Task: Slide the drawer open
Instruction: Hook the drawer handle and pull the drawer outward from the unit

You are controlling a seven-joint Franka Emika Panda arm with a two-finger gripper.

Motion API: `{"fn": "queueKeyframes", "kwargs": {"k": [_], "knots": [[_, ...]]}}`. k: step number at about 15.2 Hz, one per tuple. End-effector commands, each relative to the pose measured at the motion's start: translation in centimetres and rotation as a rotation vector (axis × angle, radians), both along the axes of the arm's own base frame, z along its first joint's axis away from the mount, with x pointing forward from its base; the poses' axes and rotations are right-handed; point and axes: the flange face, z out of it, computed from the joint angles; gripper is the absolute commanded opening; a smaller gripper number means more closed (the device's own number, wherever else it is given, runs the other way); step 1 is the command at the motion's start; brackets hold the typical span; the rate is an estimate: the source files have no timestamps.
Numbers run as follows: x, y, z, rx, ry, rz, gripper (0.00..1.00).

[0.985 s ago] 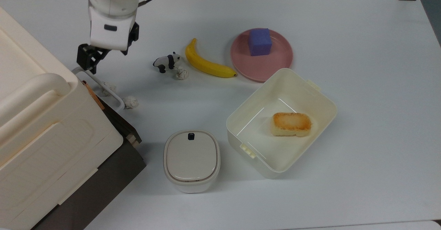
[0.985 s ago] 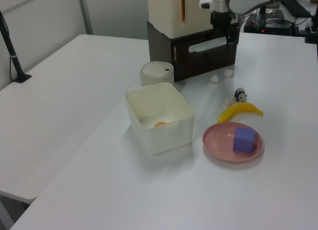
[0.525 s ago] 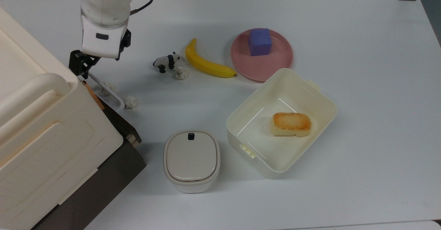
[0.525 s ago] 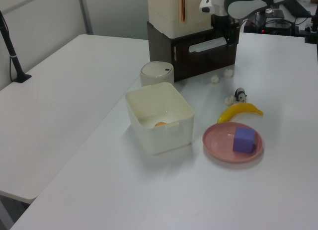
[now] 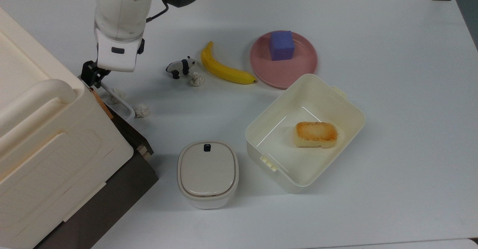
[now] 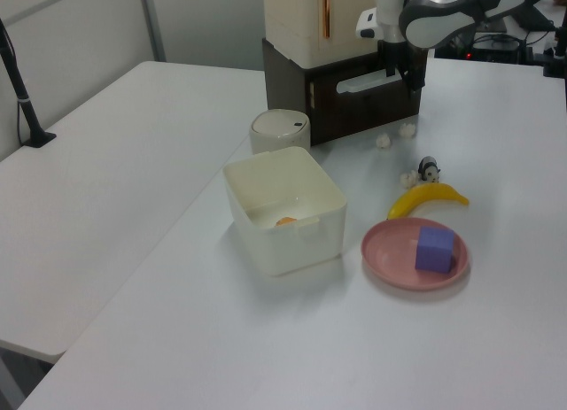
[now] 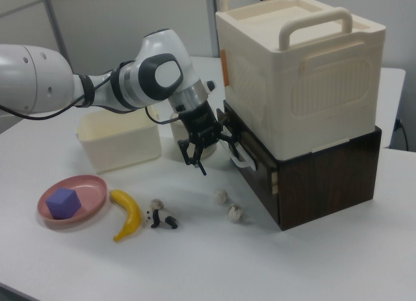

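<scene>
While the gripper [image 7: 209, 142] sits at the drawer [image 7: 242, 147] handle [image 7: 238, 157], jaws spread either side, the drawer looks barely out.

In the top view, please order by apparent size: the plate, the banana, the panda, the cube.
1. Plate
2. Banana
3. Cube and panda: they look alike, so I do not rank them.

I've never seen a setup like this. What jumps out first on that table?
The white robot arm's black gripper hangs at the white loop handle of a dark brown drawer, beneath a big cream plastic box. In the right view's lower left, a yellow banana lies beside a pink plate holding a purple cube.
</scene>
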Motion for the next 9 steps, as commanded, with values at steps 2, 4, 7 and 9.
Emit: {"fn": "queueKeyframes", "kwargs": {"k": [2,4,7,9], "knots": [[-1.0,1.8,-0.9,-0.003,0.062,-0.018,1.00],[-0.9,2.8,-0.7,0.003,0.056,-0.035,1.00],[-1.3,3.3,-0.2,0.011,0.068,-0.051,1.00],[-1.7,4.0,-0.1,0.014,0.102,-0.054,1.00]]}}
